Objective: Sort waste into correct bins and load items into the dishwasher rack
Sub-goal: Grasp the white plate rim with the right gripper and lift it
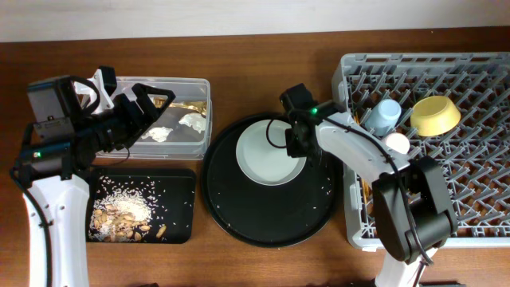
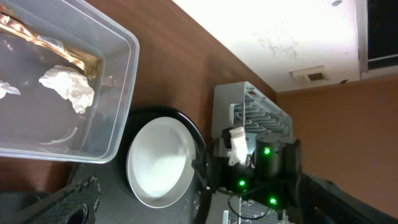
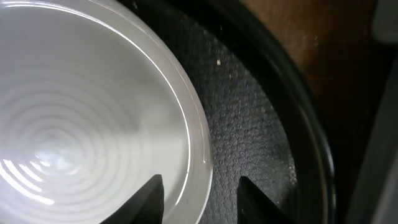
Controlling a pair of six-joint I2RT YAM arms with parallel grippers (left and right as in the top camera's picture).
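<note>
A pale round plate (image 1: 269, 151) lies in the round black tray (image 1: 271, 219). My right gripper (image 1: 296, 145) is down at the plate's right rim. In the right wrist view its open fingers (image 3: 200, 186) straddle that rim (image 3: 202, 155), one over the plate and one over the tray, with a gap on each side. My left gripper (image 1: 151, 112) hovers open and empty over the clear tub (image 1: 199, 143), which holds tissue wads (image 1: 192, 120) and gold foil (image 2: 37, 40). Food scraps (image 1: 119, 215) lie in the black rectangular tray (image 1: 179, 207).
The grey dishwasher rack (image 1: 478, 199) fills the right side and holds a light blue cup (image 1: 384, 115), a yellow bowl (image 1: 435, 114) and a white cup (image 1: 397, 143). A few rice crumbs dot the round tray. Bare wooden table runs along the far edge.
</note>
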